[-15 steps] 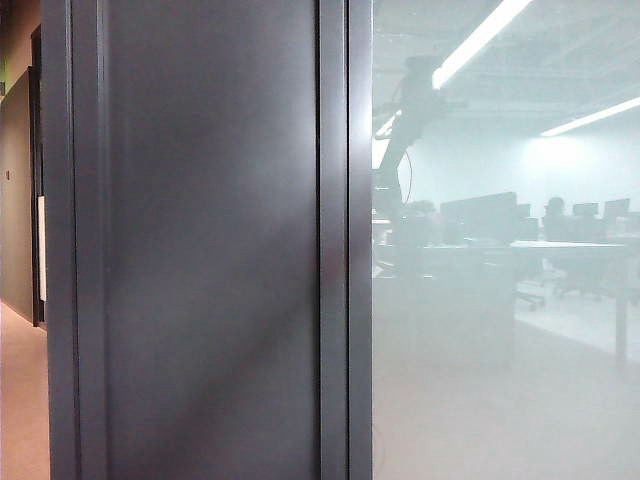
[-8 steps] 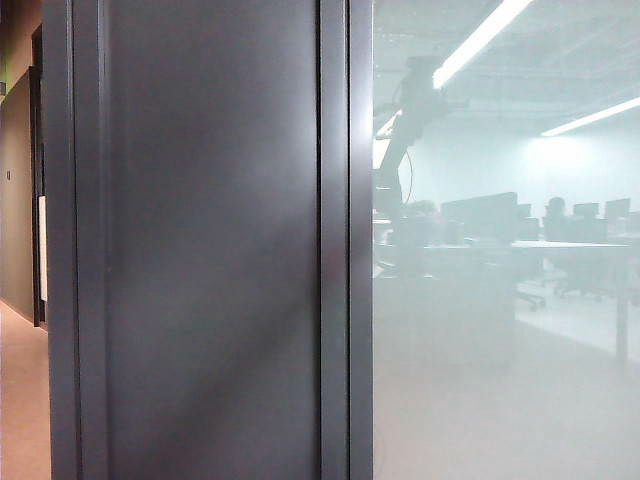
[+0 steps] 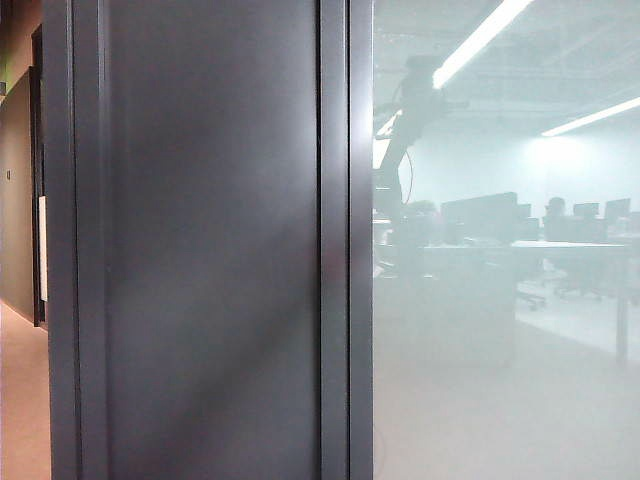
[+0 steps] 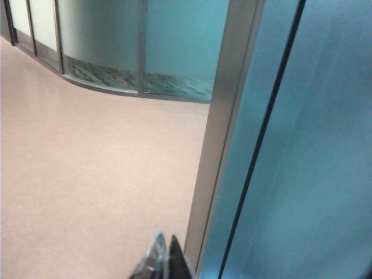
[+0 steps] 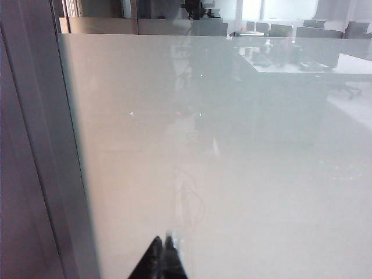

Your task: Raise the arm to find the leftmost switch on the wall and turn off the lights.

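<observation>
I'm looking at an open-plan office: pale glass (image 3: 500, 380) in a dark metal frame (image 3: 345, 240) reflects long desks (image 3: 560, 248), rows of monitors (image 3: 480, 215), swivel chairs (image 3: 575, 275) and ceiling strip lights (image 3: 480, 38). A beige corridor floor (image 4: 87, 174) runs along curved frosted partitions (image 4: 99, 35).

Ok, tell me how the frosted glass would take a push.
The frosted glass panel is probably rigid, held in a metal frame. Its smooth sheen suggests the shut right pincer, before it, would skid. The shut left pincer hangs by a post.

Dark wall panel (image 3: 210, 250) beside frosted glass (image 3: 500, 380), monitors (image 3: 480, 215) behind
</observation>
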You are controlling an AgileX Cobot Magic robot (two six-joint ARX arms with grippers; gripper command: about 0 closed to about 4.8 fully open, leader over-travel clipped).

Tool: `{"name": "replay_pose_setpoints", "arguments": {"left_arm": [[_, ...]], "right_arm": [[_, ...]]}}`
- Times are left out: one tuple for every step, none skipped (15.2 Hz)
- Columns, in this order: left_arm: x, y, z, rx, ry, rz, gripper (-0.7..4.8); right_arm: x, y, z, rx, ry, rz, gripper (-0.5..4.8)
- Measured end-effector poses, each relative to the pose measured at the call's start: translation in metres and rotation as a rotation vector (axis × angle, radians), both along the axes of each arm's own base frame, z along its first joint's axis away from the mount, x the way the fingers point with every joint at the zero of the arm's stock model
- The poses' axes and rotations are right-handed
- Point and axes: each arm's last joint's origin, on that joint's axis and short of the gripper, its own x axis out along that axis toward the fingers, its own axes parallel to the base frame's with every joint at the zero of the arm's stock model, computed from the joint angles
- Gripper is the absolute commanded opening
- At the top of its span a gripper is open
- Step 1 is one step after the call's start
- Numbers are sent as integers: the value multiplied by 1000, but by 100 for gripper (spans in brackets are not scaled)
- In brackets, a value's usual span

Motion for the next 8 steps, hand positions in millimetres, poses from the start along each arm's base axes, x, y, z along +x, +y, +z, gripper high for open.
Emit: {"name": "replay_pose_setpoints", "arguments": {"left_arm": [[0,0,0,0,0,0,-5],[0,0,0,0,0,0,-5],[0,0,0,0,0,0,-5],[0,0,0,0,0,0,-5],[0,0,0,0,0,0,-5],[0,0,0,0,0,0,-5],[0,0,0,0,0,0,-5],[0,0,0,0,0,0,-5]], "right_arm": [[0,0,0,0,0,0,-1],[0,0,0,0,0,0,-1],[0,0,0,-15,-3,-5,-1],[0,-1,0,-43,-8,-26,-1],[0,-2,-1,-50,4,-58,-1],[0,-3,-6,-55,43,-119,-1],[0,-5,-16,-60,79,-189,-1],[4,-7,-31,-66,117,-250,-1]]}}
